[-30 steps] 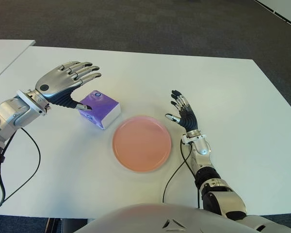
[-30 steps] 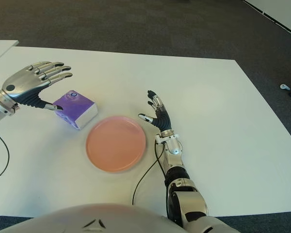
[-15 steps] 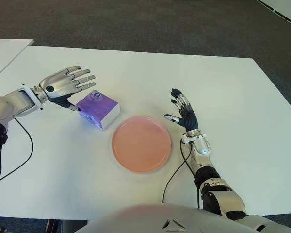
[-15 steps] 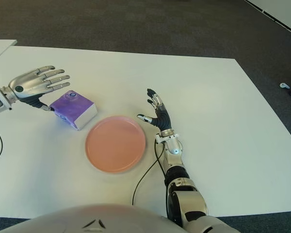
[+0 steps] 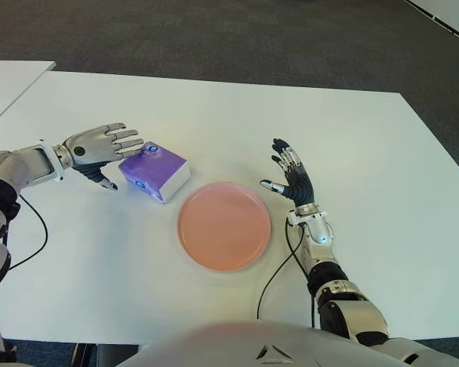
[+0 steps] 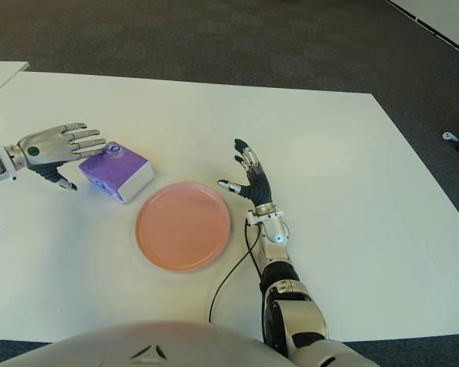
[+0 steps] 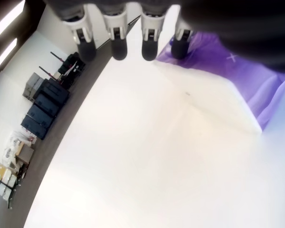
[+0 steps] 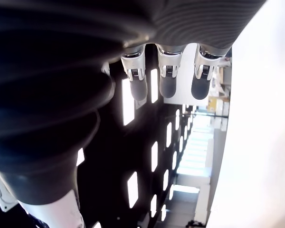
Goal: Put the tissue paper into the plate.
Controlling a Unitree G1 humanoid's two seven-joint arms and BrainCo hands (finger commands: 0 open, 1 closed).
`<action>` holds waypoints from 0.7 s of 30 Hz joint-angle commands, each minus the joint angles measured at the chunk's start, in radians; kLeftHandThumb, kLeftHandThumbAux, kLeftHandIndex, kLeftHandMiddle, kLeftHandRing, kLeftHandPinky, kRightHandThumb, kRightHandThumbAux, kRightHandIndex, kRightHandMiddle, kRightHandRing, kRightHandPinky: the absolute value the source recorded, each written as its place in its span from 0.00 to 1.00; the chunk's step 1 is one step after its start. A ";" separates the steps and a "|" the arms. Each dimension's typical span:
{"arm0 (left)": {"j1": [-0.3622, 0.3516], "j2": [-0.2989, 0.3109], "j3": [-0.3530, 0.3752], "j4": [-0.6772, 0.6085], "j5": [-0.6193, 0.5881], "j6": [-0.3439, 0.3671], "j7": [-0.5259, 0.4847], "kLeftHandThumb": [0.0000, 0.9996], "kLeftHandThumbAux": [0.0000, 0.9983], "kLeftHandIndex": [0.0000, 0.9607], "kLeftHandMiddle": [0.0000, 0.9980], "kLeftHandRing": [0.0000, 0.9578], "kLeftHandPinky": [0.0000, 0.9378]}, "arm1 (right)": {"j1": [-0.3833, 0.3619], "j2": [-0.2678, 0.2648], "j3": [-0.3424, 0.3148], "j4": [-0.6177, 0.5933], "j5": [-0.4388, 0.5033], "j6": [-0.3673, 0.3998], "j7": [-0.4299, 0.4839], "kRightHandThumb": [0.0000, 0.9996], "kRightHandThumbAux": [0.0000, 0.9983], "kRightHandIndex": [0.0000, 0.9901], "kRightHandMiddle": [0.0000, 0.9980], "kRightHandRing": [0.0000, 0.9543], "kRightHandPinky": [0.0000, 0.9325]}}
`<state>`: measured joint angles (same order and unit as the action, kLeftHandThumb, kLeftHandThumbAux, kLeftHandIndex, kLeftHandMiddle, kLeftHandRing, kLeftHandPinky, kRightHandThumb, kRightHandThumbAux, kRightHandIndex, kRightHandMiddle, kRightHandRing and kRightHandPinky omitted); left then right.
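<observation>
The white worktop (image 5: 214, 107) carries a pink plate (image 5: 224, 225), empty, with the purple tissue paper pack (image 5: 154, 171) lying just beside its left rim, where it lay a second ago. The left robot hand (image 5: 101, 147) has dropped lower and now sits against the pack's left end, fingers spread, grasping nothing. The right robot hand (image 5: 291, 176) shows right of the plate, fingers relaxed, unchanged.

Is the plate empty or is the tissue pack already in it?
Empty. The plate shows only its bare pink surface; the tissue pack lies on the table beside it, at the open left hand.
</observation>
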<state>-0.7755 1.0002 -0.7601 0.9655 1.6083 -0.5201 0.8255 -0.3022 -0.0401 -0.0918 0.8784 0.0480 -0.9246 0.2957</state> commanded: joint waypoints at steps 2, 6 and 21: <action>-0.046 -0.040 -0.069 0.077 -0.006 -0.003 0.045 0.33 0.12 0.00 0.00 0.00 0.00 | 0.213 0.049 -0.003 0.140 0.005 -0.021 -0.019 0.00 0.85 0.00 0.00 0.00 0.00; -0.053 -0.044 -0.074 0.087 -0.039 -0.032 0.036 0.34 0.12 0.00 0.00 0.00 0.00 | 0.216 0.040 0.006 0.128 -0.021 0.018 -0.051 0.00 0.85 0.00 0.00 0.00 0.00; -0.010 0.091 0.011 -0.138 -0.250 -0.241 -0.072 0.39 0.11 0.00 0.00 0.00 0.00 | 0.215 0.049 -0.009 0.151 0.028 0.075 -0.014 0.00 0.85 0.00 0.00 0.00 0.00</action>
<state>-0.8084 1.0150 -0.7913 0.9499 1.4454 -0.6680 0.8241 -0.3000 -0.0394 -0.0922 0.8714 0.0446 -0.9026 0.2676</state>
